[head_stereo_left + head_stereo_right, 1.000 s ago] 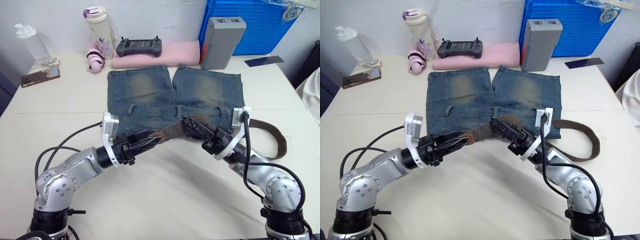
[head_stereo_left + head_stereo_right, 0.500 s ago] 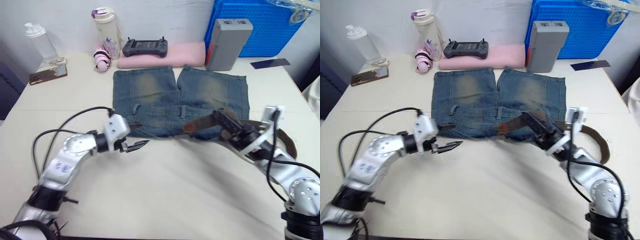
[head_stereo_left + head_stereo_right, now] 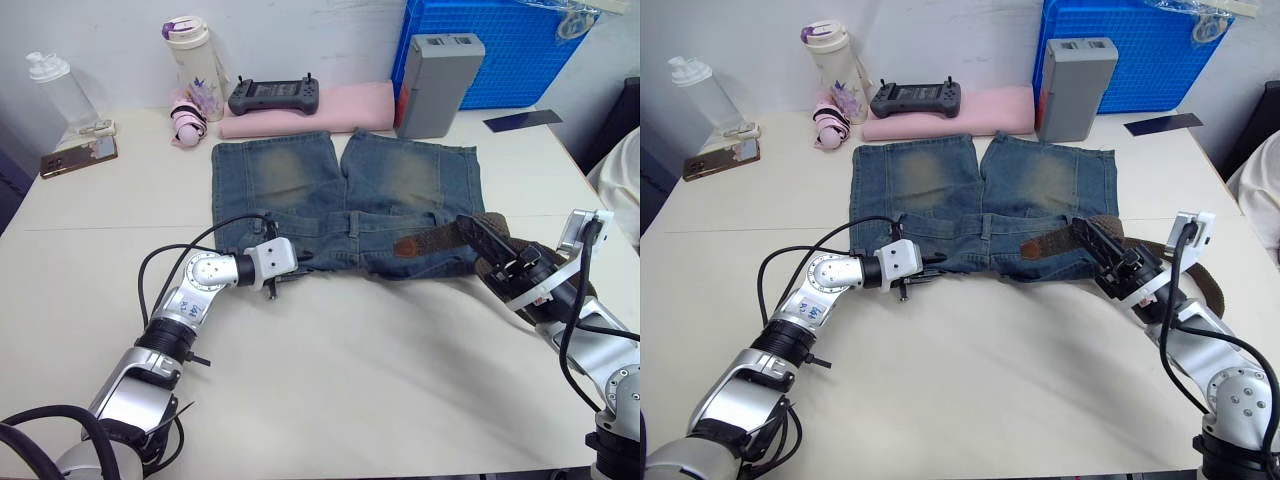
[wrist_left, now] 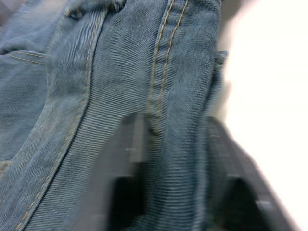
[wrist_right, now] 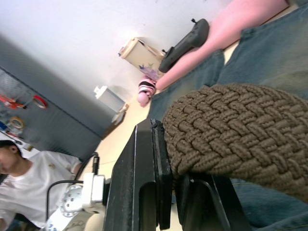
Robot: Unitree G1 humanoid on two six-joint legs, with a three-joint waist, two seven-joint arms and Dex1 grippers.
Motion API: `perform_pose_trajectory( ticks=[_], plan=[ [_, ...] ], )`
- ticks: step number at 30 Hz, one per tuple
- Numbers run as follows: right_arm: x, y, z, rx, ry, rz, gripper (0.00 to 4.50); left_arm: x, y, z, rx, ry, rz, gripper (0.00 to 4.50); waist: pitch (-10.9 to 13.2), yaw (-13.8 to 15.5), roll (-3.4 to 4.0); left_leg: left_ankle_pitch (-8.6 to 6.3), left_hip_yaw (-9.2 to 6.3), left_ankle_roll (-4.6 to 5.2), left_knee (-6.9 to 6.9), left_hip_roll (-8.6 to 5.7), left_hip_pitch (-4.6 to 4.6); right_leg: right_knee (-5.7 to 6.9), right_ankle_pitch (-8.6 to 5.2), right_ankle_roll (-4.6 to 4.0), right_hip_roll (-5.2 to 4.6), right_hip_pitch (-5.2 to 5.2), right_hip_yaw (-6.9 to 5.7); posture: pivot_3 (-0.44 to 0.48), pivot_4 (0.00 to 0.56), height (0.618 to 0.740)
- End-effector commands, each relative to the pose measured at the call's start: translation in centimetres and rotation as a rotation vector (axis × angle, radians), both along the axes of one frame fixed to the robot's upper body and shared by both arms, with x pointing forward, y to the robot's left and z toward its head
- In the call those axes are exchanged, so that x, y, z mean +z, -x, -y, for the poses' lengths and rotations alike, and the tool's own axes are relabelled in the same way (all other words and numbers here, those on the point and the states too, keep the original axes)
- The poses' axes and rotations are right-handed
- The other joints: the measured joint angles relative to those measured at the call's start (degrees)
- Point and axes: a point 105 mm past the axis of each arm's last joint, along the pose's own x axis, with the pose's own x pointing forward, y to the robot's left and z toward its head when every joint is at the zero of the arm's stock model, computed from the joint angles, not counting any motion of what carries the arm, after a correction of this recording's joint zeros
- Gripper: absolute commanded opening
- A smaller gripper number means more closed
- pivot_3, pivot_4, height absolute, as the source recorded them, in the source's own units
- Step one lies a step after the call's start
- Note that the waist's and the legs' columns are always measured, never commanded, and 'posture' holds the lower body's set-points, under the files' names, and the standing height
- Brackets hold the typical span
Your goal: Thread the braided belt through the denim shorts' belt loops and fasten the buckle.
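Shorts [image 3: 340, 195] lie mid-frame. Right gripper [image 3: 478, 240] is clamped on the belt [image 3: 430, 240], limp and grippy; best held near its tip. Left gripper [image 3: 290, 270] straddles the soft waistband, fingers apart.

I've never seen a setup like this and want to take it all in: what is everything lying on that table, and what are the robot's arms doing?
denim shorts: one, faded blue, flat mid-table.
braided belt: one, dark brown, across the waistband, trailing right.
bottles: clear, cream with purple lid, far left.
phone: one, far left.
controller: one, dark grey, on pink folded cloth.
grey box: one, upright, before blue crate.
left pincer: open, astride the waistband edge.
right pincer: shut on the belt.
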Motion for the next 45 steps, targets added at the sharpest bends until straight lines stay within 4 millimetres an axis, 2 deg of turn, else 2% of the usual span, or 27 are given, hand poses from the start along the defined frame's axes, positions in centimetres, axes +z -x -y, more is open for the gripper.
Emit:
perform_pose_trajectory(
  ticks=[1, 3, 4, 6, 7, 8, 13, 16, 18, 20, 25, 26, 27, 28, 29, 34, 37, 40, 45],
  plan=[
    [1.7, 0.7, -0.8, 0.023, 0.040, 0.091, 0.00, -1.8, 0.2, -2.2, 0.064, -0.046, -0.058, 0.04, -0.1, -0.9, -0.07, 0.08, -0.16, 0.09, -0.08, -0.10, -0.14, 0.17, 0.00, 0.01, -0.23, 0.18, -0.26, 0.000, 0.150, 0.676],
    [1.7, 0.7, -0.8, 0.024, 0.034, 0.090, 0.00, -1.9, 0.7, -3.2, 0.084, -0.046, -0.064, 0.04, -0.1, -2.4, -0.03, 0.44, -0.18, 0.44, -0.09, -0.22, -0.90, 0.40, -0.18, 0.14, -1.46, 0.41, -1.72, 0.000, 0.150, 0.676],
    [1.7, 0.6, -0.8, 0.024, 0.032, 0.088, 0.00, -2.0, 0.9, -3.5, 0.090, -0.051, -0.064, 0.04, -0.1, -3.0, -0.02, 0.64, -0.13, 0.59, -0.15, -0.26, -1.03, 0.40, -0.22, 0.11, -1.96, 0.65, -2.60, 0.000, 0.150, 0.676],
    [1.9, 0.5, -0.6, 0.013, 0.036, 0.090, 0.00, -1.7, 1.7, -4.5, 0.103, -0.054, -0.058, 0.04, -0.3, -3.3, 0.05, 0.88, -1.19, 0.71, -0.11, -0.81, -0.92, 0.50, -0.26, 0.04, -2.44, 1.17, -3.70, 0.000, 0.150, 0.676],
    [2.0, 0.5, -0.4, 0.006, 0.038, 0.092, 0.00, -1.4, 2.2, -5.1, 0.117, -0.050, -0.056, 0.04, -0.3, -3.1, 0.07, 0.89, -1.21, 0.63, 0.13, -0.83, -0.68, 0.89, -0.25, 0.00, -2.21, 0.75, -3.25, 0.000, 0.150, 0.676],
    [2.2, 0.4, -0.1, 0.000, 0.038, 0.094, 0.00, -1.2, 2.9, -5.7, 0.128, -0.051, -0.054, 0.04, -0.3, -3.1, 0.07, 0.84, -1.20, 0.56, 0.09, -0.85, -0.62, 0.60, -0.25, 0.01, -1.91, 0.80, -2.58, 0.000, 0.150, 0.676],
    [2.4, 0.3, 0.3, 0.005, 0.052, 0.085, 0.00, 0.1, 6.8, -8.6, 0.191, -0.057, -0.068, 0.04, -0.3, -3.2, 0.11, 0.78, -1.04, 0.28, -0.22, -0.55, -0.58, 0.16, -0.25, 0.03, -1.59, 0.66, -2.20, 0.000, 0.150, 0.676],
    [2.0, 0.0, 0.4, 0.017, 0.073, 0.058, 0.00, 0.8, 9.3, -9.2, 0.218, -0.040, -0.105, 0.04, -0.3, -3.1, 0.13, 0.76, -0.86, 0.22, -0.25, -0.48, -0.68, 0.16, -0.25, 0.03, -1.47, 0.39, -1.87, 0.000, 0.150, 0.676],
    [1.7, -0.2, 0.5, 0.020, 0.078, 0.035, 0.00, 1.0, 10.1, -9.3, 0.241, -0.034, -0.116, 0.04, -0.3, -2.8, 0.13, 0.75, -0.81, 0.22, -0.22, -0.48, -0.69, 0.16, -0.25, 0.03, -1.45, 0.36, -1.77, 0.000, 0.150, 0.676],
    [1.2, -0.5, 0.4, 0.022, 0.081, 0.006, 0.00, 0.4, 10.7, -9.9, 0.269, -0.060, -0.119, 0.04, -0.3, -2.0, 0.13, 0.75, -0.75, 0.22, -0.16, -0.48, -0.70, 0.00, -0.25, 0.03, -1.45, 0.35, -1.69, 0.000, 0.150, 0.676],
    [0.3, -1.0, 0.2, 0.041, 0.075, -0.048, 0.00, 0.4, 11.0, -10.8, 0.306, -0.033, -0.136, 2.02, -0.3, -1.3, 0.12, 0.75, -0.31, 0.23, -0.18, -0.48, -0.71, 0.07, -0.23, 0.06, -1.37, 0.12, -1.25, 0.000, 0.150, 0.676],
    [0.1, -1.0, 0.1, 0.045, 0.076, -0.063, 0.00, 0.7, 11.2, -10.9, 0.298, -0.026, -0.149, 2.63, -0.3, -1.2, 0.12, 0.74, -0.28, 0.25, -0.18, -0.47, -0.72, 0.08, -0.23, 0.06, -1.36, 0.11, -1.21, 0.000, 0.150, 0.676],
    [0.0, -1.2, 0.2, 0.044, 0.079, -0.076, 0.00, 1.0, 11.5, -11.0, 0.278, -0.013, -0.181, 3.01, -0.3, -1.2, 0.12, 0.74, -0.25, 0.25, -0.18, -0.48, -0.72, 0.08, -0.23, 0.07, -1.36, 0.09, -1.18, 0.000, 0.150, 0.676],
    [-0.2, -1.3, 0.2, 0.043, 0.078, -0.088, 0.00, 1.6, 11.8, -11.0, 0.254, 0.008, -0.206, 3.38, -0.3, -1.3, 0.12, 0.74, -0.23, 0.26, -0.18, -0.47, -0.72, 0.08, -0.23, 0.07, -1.36, 0.08, -1.16, 0.000, 0.150, 0.676],
    [-0.2, -1.4, 0.3, 0.042, 0.076, -0.096, 0.00, 2.0, 12.0, -11.0, 0.236, 0.022, -0.222, 3.38, -0.3, -1.3, 0.12, 0.73, -0.23, 0.26, -0.18, -0.45, -0.72, 0.08, -0.23, 0.07, -1.34, 0.07, -1.15, 0.000, 0.150, 0.676],
    [-0.3, -2.0, 0.5, 0.035, 0.063, -0.124, 0.00, 6.6, 12.9, -10.2, 0.117, 0.255, -0.405, 3.38, -0.2, -1.4, 0.14, 0.73, -0.18, 0.26, -0.16, -0.44, -0.73, 0.11, -0.23, 0.07, -1.33, 0.03, -1.09, 0.000, 0.150, 0.676],
    [-0.4, -2.4, 0.4, 0.040, 0.039, -0.144, 0.00, 8.5, 12.1, -8.3, 0.037, 0.389, -0.412, 3.38, -0.2, -1.4, 0.15, 0.73, -0.17, 0.26, -0.13, -0.44, -0.72, 0.15, -0.22, 0.08, -1.32, 0.03, -1.07, 0.000, 0.150, 0.676],
    [-1.0, -3.1, 0.4, 0.037, 0.015, -0.192, 0.00, 7.4, 10.9, -6.0, -0.019, 0.433, -0.462, 3.38, -0.2, -1.4, 0.14, 0.72, -0.10, 0.27, -0.10, -0.44, -0.71, 0.18, -0.20, 0.11, -1.32, 0.05, -1.07, 0.000, 0.150, 0.676],
    [-0.6, -3.2, 0.6, 0.046, -0.036, -0.209, 0.00, 5.9, 10.0, -4.3, -0.043, 0.442, -0.493, 3.38, -0.2, -1.8, 0.13, 0.69, 0.12, 0.33, -0.12, -0.37, -0.72, 0.33, -0.16, 0.19, -1.22, 0.00, -0.90, 0.000, 0.150, 0.676]
  ],
)
